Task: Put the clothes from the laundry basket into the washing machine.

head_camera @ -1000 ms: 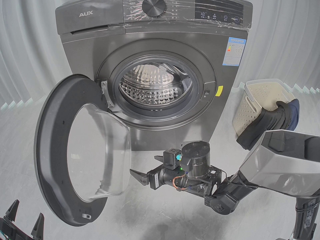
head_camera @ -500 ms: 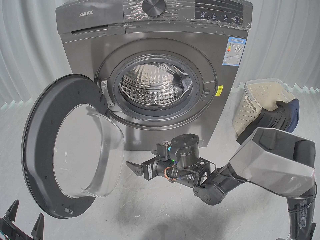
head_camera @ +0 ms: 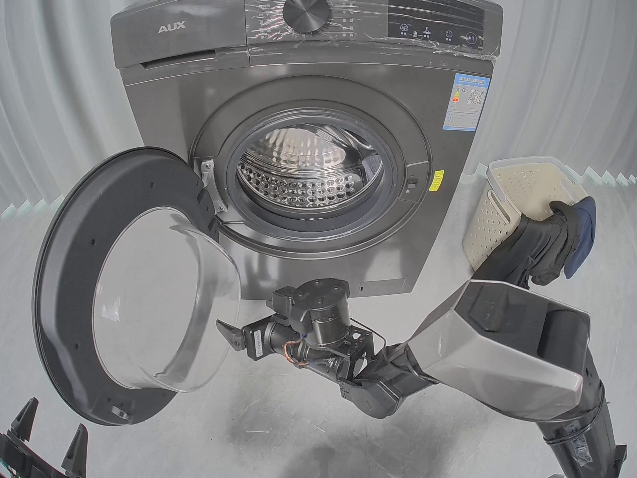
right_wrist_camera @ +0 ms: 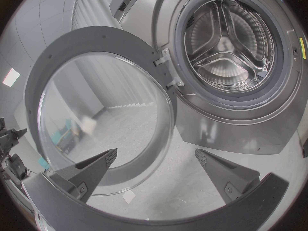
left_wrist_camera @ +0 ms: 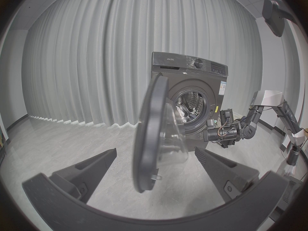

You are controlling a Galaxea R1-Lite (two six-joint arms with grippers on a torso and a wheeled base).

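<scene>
Dark clothes [head_camera: 541, 247] hang over the rim of the cream laundry basket [head_camera: 524, 177], right of the washing machine [head_camera: 199, 34], whose door [head_camera: 66, 253] stands open. The right gripper [head_camera: 229, 336], jaws wide and empty, sits low beside the door; the left gripper [head_camera: 53, 426] is likewise spread, holding nothing.

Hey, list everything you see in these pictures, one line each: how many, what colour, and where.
washing machine: one, grey, on the floor straight ahead
door: one, grey rim with a clear bowl, swung open on the robot's left of the port
drum: one, shiny steel, inside the open port
laundry basket: one, cream, on the floor to the right of the machine
clothes: two seen, black and navy, draped over the basket's rim
curtain: one, pale grey, behind the machine
floor: one, pale grey, underfoot
right tool: one, dark, open, low before the machine, beside the door's glass
left tool: one, dark, open, low at the robot's left
</scene>
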